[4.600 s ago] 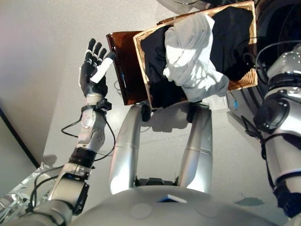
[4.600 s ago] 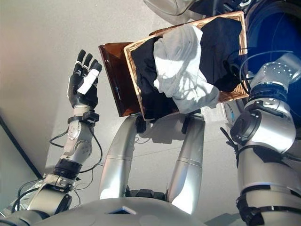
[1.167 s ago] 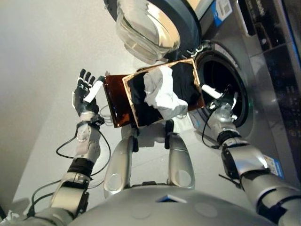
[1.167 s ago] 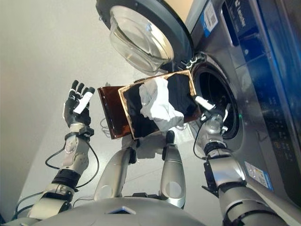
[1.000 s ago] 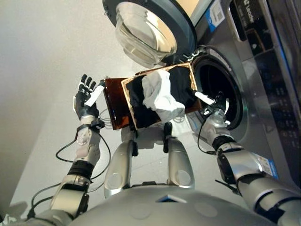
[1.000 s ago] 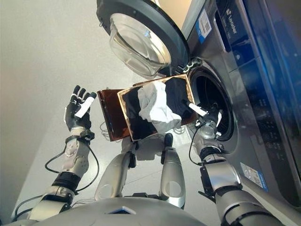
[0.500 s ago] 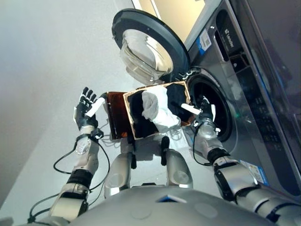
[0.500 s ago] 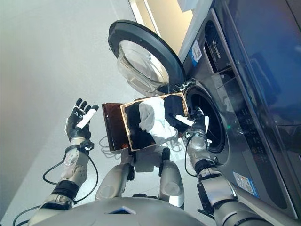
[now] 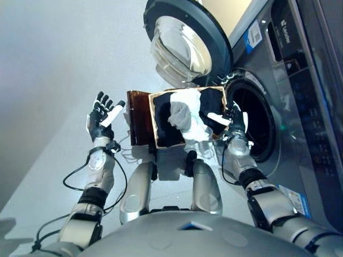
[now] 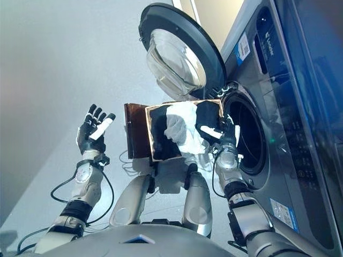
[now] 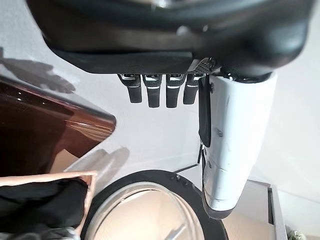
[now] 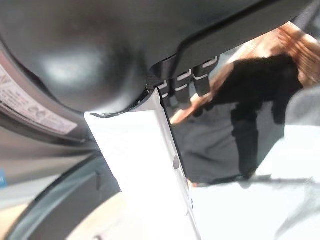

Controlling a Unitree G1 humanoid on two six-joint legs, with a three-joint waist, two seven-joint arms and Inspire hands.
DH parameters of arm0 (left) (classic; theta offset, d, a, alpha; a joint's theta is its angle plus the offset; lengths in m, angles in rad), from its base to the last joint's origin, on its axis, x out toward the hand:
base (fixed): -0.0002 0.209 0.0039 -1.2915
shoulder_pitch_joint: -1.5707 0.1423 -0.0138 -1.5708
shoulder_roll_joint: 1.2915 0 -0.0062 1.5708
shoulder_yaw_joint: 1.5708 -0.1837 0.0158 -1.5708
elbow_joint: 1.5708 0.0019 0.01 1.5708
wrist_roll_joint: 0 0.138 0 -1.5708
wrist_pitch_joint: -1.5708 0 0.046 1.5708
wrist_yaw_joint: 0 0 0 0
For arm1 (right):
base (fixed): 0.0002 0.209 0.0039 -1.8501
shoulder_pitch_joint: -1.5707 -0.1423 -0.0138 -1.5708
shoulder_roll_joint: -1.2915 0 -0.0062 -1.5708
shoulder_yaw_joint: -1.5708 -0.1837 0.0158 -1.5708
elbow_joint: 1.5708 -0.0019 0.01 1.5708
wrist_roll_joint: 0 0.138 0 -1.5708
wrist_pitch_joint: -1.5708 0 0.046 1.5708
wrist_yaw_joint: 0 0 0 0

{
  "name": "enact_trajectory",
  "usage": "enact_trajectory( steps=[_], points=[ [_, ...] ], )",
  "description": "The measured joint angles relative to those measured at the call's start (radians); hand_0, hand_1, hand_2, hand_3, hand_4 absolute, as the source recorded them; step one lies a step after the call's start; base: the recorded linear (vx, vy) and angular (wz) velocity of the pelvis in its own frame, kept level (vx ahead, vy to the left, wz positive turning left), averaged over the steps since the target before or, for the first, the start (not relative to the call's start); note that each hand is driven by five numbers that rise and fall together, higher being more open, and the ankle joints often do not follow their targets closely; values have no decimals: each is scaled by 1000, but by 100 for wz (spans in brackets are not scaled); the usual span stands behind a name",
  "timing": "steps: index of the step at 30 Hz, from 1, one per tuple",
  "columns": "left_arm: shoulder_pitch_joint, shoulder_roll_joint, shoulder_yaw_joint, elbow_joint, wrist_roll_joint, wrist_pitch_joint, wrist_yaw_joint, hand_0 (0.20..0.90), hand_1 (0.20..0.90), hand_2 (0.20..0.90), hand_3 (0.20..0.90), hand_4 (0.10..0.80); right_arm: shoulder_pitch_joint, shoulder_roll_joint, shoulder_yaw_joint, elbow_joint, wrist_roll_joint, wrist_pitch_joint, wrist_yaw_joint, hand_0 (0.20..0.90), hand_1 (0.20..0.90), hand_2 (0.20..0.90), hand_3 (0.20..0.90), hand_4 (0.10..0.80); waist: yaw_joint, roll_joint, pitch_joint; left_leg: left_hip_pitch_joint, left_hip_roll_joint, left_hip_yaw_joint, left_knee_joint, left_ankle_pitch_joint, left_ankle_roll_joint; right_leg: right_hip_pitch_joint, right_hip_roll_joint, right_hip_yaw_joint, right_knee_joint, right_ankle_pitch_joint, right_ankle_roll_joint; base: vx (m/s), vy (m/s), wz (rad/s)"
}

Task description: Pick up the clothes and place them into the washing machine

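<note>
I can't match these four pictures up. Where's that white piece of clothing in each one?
Left eye view: white garment at centre, on dark clothes in the basket.
Right eye view: centre, same basket.
Left wrist view: only a sliver, bottom-left corner.
Right wrist view: at the lower right.
Shared landmark: the washing machine's open round door.

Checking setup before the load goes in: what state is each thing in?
Washer door: open.
Drum: dark inside, contents not visible.
Basket: holds dark and white clothes.
Left robot hand: open, raised, empty.
Right robot hand: open, at the basket's edge.
</note>
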Motion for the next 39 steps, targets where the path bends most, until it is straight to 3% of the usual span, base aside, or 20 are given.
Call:
enact_trajectory(
  steps=[6, 22, 39],
  points=[
    [-2, 2, 4, -14, 0, 3, 0, 900, 900, 900, 900, 800, -28, -49, 0, -5, -75, 3, -22, 900, 900, 900, 900, 800, -1, -6, 17, -81, -2, 4, 87, -20, 5, -67, -9, 9, 61, -10, 8, -5, 11, 3],
    [-4, 24, -10, -86, -6, 13, -30, 900, 900, 900, 900, 800, -221, -64, 67, 137, -107, 25, -35, 900, 900, 900, 900, 800, 18, -9, 33, -229, -6, 23, 244, -80, 24, -191, -15, 47, 152, -21, 17, -30, 34, -2],
    [-20, 61, -33, -162, -29, 13, -32, 900, 900, 900, 900, 800, -331, -65, 88, 288, -125, 50, -40, 900, 900, 900, 900, 800, 26, -6, 41, -421, -23, 50, 549, -212, 57, -345, -43, 104, 389, -133, 18, -22, 18, 0]
  ],
)
